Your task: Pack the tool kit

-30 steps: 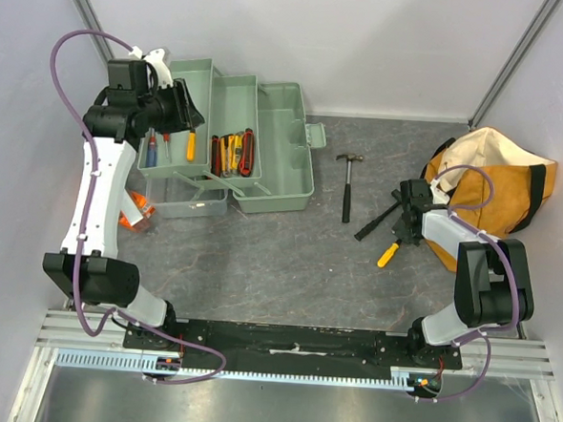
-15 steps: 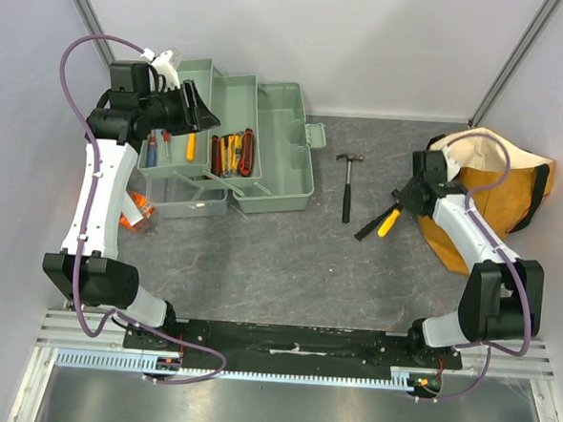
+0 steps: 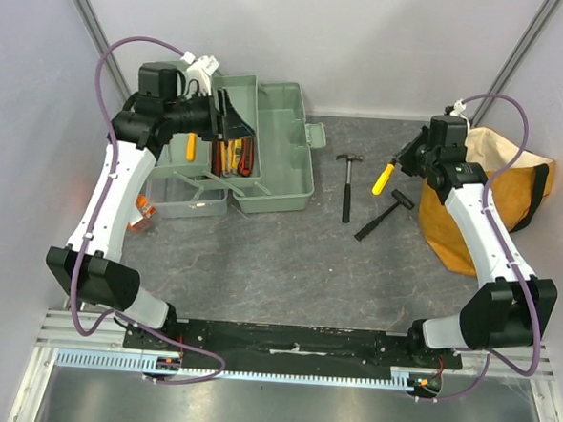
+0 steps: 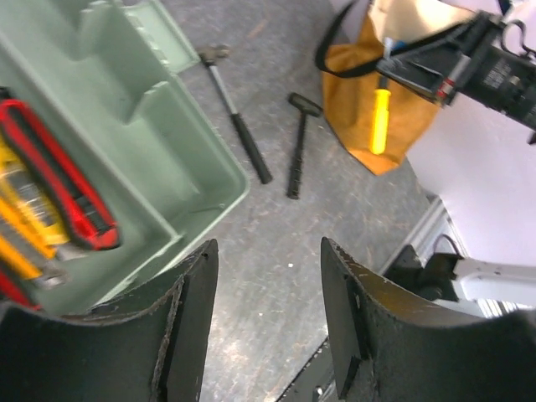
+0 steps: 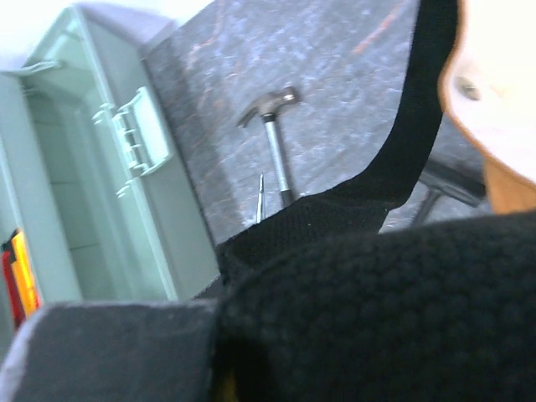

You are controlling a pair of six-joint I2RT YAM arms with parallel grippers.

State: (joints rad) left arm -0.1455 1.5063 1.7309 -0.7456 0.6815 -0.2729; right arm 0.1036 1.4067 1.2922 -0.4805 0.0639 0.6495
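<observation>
Pale-green toolbox [image 3: 289,173]: open at the far left of the table [image 3: 288,259]; trays are spread to the left and the deep body [image 3: 282,125] sits on the right.
Yellow-handled screwdriver [image 3: 385,178]: off the table, clamped in the right gripper [image 3: 406,164]. It is close to the bag and well apart from the box. It is gripped by the shaft, with the handle sticking out.
Step (judged): bring this screwdriver across and set it in the box.
Doing it well: pass high over the hammer [image 3: 347,186] and the latch [image 5: 134,138]. Turn the tool lengthwise to the compartment, go low, and only then let go.
Risk (judged): the left arm crowds the trays, so the drop should go to the deep body or wait until that arm is clear.
Left gripper [image 4: 268,251]: jaws spread with nothing between them, hovering over the tray [image 3: 239,86].
Tray contents: a red utility knife [image 4: 59,180] with yellow knives [image 4: 21,218] beside it, and an orange-handled screwdriver [image 3: 190,146] in the next tray to the left.
Deep body: no tool visible.
Loose on the table: the hammer and a black-handled tool [image 3: 380,220], both between box and bag.
Clear bin [image 3: 191,204]: against the box front; contents unclear.
Bag [image 3: 512,192]: mouth open, inside hidden.
</observation>
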